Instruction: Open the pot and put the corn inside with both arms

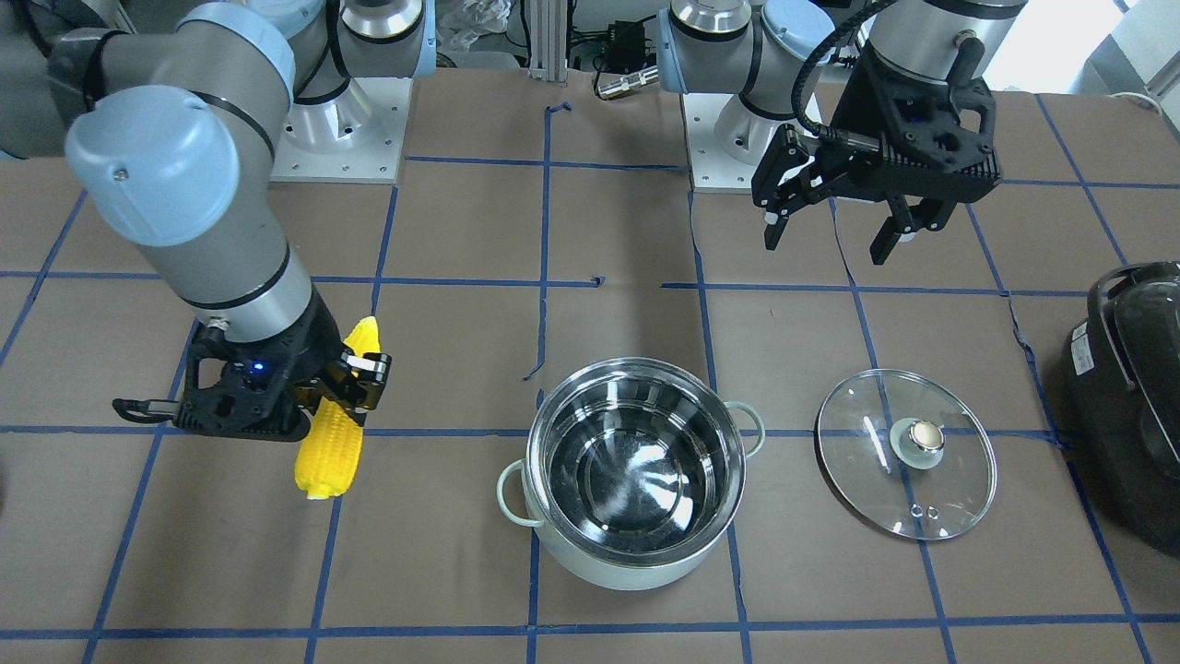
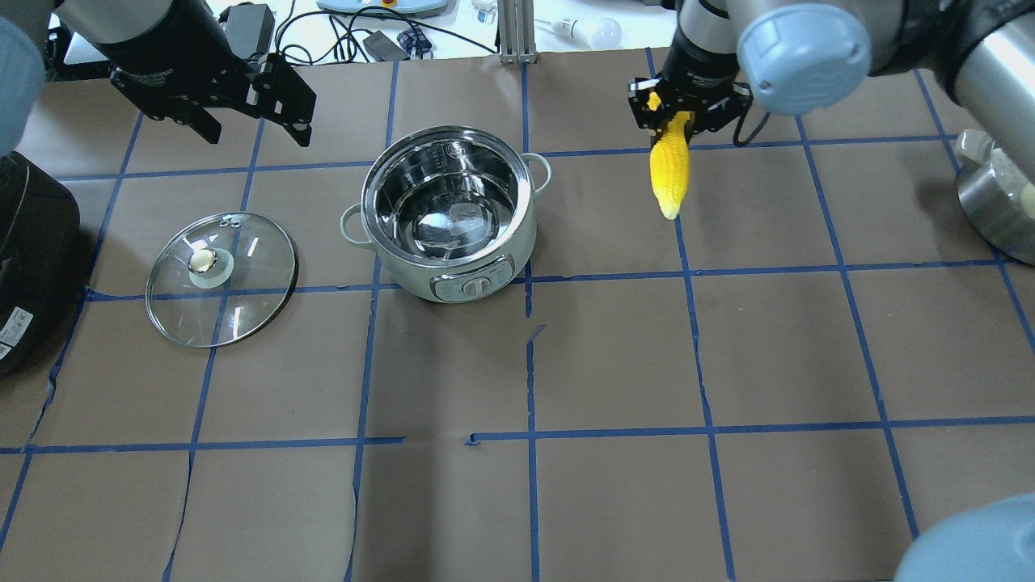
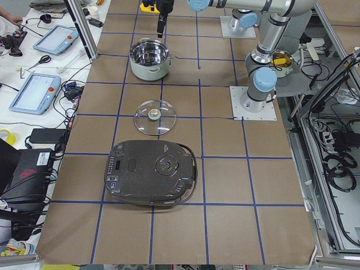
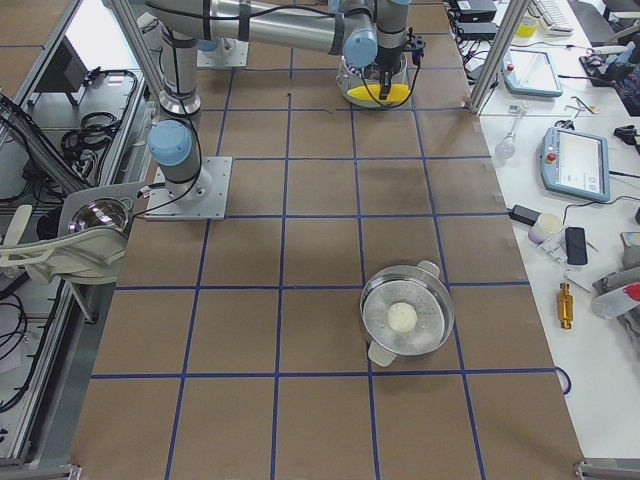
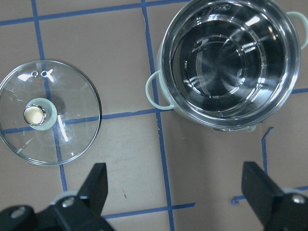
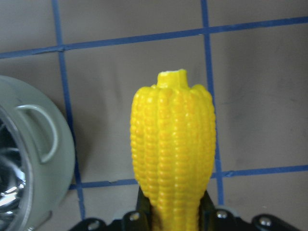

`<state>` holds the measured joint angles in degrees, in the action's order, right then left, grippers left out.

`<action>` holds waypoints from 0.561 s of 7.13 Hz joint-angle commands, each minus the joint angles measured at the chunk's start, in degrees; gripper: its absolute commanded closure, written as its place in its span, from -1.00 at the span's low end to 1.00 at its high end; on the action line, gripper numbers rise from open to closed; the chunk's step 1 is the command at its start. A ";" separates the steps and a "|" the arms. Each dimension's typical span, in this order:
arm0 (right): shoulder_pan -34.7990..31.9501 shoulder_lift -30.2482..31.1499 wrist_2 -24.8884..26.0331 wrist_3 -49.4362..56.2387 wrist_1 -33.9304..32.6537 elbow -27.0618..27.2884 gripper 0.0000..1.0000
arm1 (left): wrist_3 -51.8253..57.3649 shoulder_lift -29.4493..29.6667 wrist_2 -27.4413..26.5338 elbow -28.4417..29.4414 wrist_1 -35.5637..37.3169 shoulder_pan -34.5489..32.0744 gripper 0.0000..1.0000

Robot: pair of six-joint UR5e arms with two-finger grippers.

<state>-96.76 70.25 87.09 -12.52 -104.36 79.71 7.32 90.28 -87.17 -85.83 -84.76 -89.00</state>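
Note:
The mint-green pot stands open at mid-table, its steel inside empty; it also shows in the overhead view and the left wrist view. Its glass lid lies flat on the table beside it, on my left side. My left gripper is open and empty, raised above the table behind the lid. My right gripper is shut on the yellow corn and holds it off the table to the pot's right. In the right wrist view the corn points away, with the pot's handle to its left.
A bulky black appliance sits at the table's end on my left, beyond the lid. A steel pot with something pale inside stands at the far right edge. Blue tape lines grid the brown table.

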 commanded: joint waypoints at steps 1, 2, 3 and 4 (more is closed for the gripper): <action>-8.76 -5.54 -3.21 -9.86 -1.19 -5.87 1.00 | -0.03 0.78 0.16 0.14 1.35 -0.29 -1.00; -10.45 -7.13 -7.59 -10.85 -4.68 -5.97 1.00 | -0.02 0.69 0.07 0.05 1.36 -0.30 -1.00; -12.12 -9.23 -10.77 -11.12 -8.81 -5.97 1.00 | -0.11 0.78 -0.02 -0.04 1.36 -0.30 -1.00; -12.92 -11.78 -13.76 -11.21 -12.33 -5.97 1.00 | -0.11 0.69 0.07 -0.21 1.36 -0.30 -1.00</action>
<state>-108.15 61.42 77.25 -23.26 -112.20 73.84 7.23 91.00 -87.12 -85.88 -83.44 -89.29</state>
